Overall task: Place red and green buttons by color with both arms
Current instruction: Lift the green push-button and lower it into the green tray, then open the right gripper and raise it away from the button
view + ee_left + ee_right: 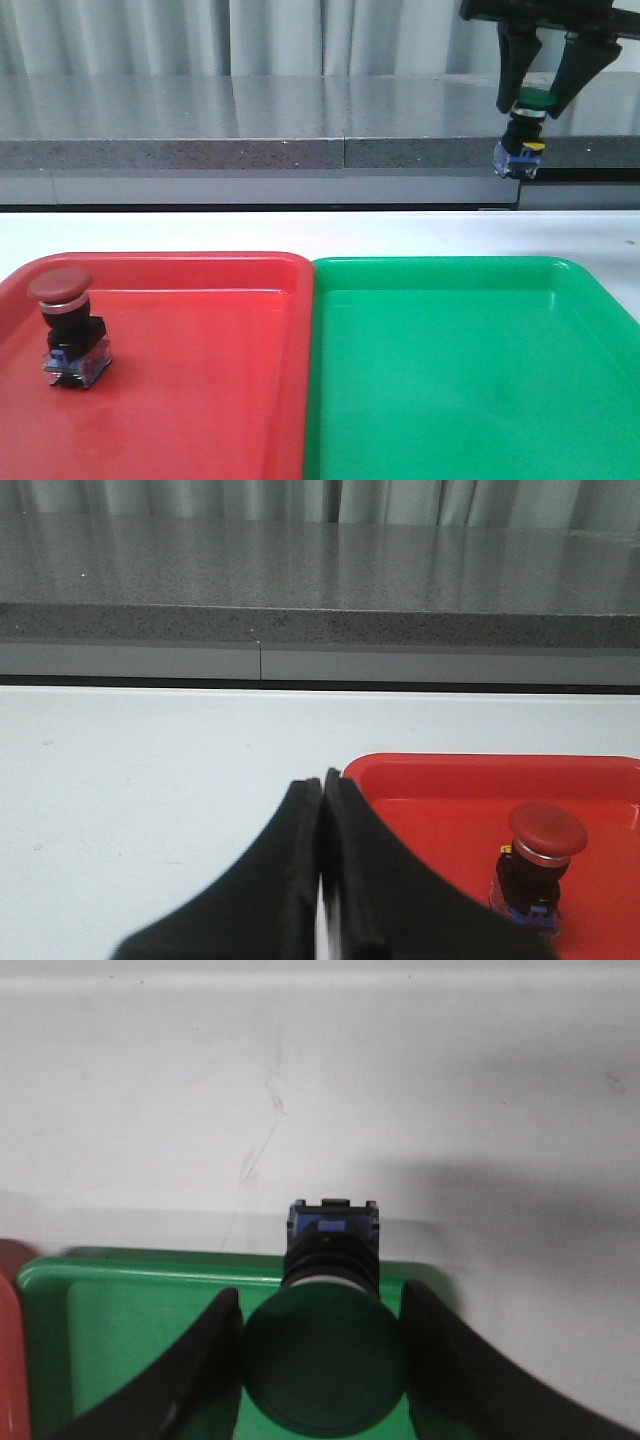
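The red button (66, 325) stands upright in the red tray (220, 380), at its left side; it also shows in the left wrist view (540, 865). My left gripper (321, 785) is shut and empty, beside the red tray's corner (400, 770); it is out of the front view. My right gripper (540, 95) is shut on the green button (525, 135) by its cap and holds it high at the far right. In the right wrist view the green button (325, 1360) hangs between the fingers over the far edge of the green tray (130, 1310).
The green tray (470, 380) lies right of the red tray, edge to edge, on the white table (300, 230). A grey stone ledge (250, 150) runs along the back.
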Controlling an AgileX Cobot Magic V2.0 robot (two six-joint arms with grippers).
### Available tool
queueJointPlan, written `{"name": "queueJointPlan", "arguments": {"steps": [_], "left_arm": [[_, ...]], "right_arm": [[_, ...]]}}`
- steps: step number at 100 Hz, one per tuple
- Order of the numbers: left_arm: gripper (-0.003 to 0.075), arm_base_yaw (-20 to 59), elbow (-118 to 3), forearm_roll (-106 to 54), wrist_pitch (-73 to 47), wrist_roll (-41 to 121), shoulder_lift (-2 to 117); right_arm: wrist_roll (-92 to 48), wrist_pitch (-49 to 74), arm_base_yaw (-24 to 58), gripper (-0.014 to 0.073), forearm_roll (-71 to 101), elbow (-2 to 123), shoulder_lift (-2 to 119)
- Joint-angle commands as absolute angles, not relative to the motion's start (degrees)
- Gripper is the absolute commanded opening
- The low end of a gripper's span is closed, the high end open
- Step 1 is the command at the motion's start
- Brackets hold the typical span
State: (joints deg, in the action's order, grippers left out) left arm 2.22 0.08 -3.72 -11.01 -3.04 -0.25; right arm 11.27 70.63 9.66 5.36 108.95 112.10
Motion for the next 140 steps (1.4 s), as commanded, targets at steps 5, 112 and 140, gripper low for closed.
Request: {"name": "queueJointPlan", "arguments": {"steps": [5, 112, 140], "left_arm": [[-0.002, 2.1, 0.8, -4.3, -6.7, -3.0, -2.1], [-0.002, 2.1, 0.8, -4.3, -6.7, -3.0, -2.1], [-0.002, 2.1, 0.8, -4.3, -6.7, -3.0, -2.1]], "right_arm": [[12.9, 73.2, 12.4, 0.024, 6.3, 109.9, 106.3], [26.2, 54.3, 28.9, 0.0241, 3.7, 75.3, 100.5], [26.2, 53.0, 28.9, 0.0526, 3.4, 74.8, 100.5]]}}
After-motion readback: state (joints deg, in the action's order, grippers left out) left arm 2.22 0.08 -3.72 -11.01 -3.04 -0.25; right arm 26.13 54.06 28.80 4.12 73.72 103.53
